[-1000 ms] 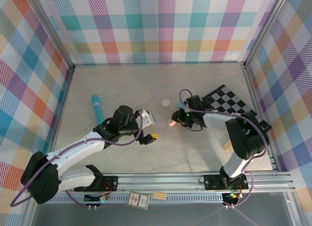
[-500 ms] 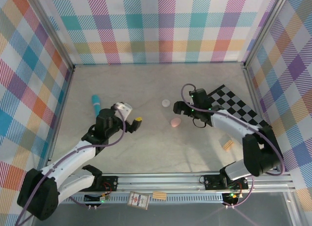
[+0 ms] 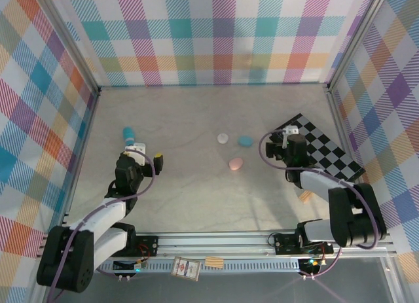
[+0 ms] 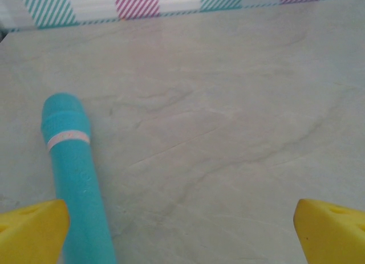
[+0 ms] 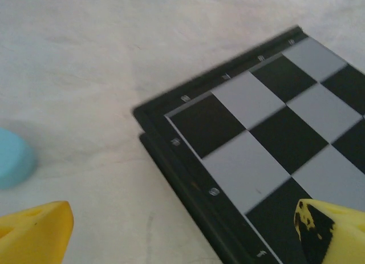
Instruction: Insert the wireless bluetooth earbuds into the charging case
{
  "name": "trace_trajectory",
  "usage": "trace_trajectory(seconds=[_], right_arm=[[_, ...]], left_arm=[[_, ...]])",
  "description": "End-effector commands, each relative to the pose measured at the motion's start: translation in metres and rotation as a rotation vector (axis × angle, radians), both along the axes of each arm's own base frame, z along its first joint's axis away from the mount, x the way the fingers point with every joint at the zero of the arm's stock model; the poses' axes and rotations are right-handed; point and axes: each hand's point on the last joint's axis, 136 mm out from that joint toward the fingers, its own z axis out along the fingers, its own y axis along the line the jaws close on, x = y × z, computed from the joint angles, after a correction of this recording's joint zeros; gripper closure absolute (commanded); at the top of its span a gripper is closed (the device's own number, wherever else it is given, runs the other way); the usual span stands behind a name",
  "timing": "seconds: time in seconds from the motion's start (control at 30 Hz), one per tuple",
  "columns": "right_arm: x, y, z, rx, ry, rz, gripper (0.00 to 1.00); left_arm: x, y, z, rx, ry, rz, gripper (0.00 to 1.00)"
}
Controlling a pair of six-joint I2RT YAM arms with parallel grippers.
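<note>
Three small pebble-like charging cases lie shut mid-table: white (image 3: 223,138), teal (image 3: 245,141) and pink (image 3: 236,163). The earbuds are hidden. My right gripper (image 3: 281,138) stands open and empty to the right of the teal case, apart from it. The right wrist view has its yellow fingertips (image 5: 34,232) wide apart, the gripper (image 5: 183,235) over the corner of a chessboard, and the teal case (image 5: 12,158) at the left edge. Far to the left of the cases, my left gripper (image 3: 149,153) is open and empty. Seen from the left wrist, that gripper (image 4: 182,235) hovers over bare table.
A long teal-blue cylinder (image 3: 129,136) (image 4: 71,173) lies just ahead of the left gripper's left finger. A black-and-white chessboard (image 3: 321,146) (image 5: 274,144) lies at the right. A small wooden piece (image 3: 305,196) lies near the right arm. Checked walls close in three sides.
The right gripper opened, left the pink case on the table in front of the teal one and drew back right. The left arm swung left, away from the centre, toward the cylinder.
</note>
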Motion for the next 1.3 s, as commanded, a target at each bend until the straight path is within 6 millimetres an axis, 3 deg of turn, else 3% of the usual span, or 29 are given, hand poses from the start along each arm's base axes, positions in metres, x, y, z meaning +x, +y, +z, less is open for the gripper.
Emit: trace_trajectory(seconds=[0.0, 0.1, 0.3, 0.53, 1.27], right_arm=[[0.019, -0.006, 0.03, 0.046, -0.2, 0.03, 0.01], [0.021, -0.016, 0.02, 0.091, -0.21, 0.012, 0.01], [0.027, -0.018, 0.006, 0.111, -0.185, 0.016, 0.01], [0.028, -0.019, 0.005, 0.119, -0.178, 0.012, 0.01], [0.028, -0.02, 0.005, 0.12, -0.173, 0.01, 0.01]], left_arm=[[0.013, 0.007, 0.016, -0.06, -0.107, 0.018, 0.0], [0.024, 0.01, 0.015, -0.075, -0.115, 0.011, 0.0], [0.05, 0.009, 0.009, -0.156, -0.109, 0.0, 0.0], [0.071, 0.006, -0.025, -0.152, -0.031, -0.012, 0.0], [0.077, 0.007, -0.032, -0.137, 0.039, 0.009, 0.0]])
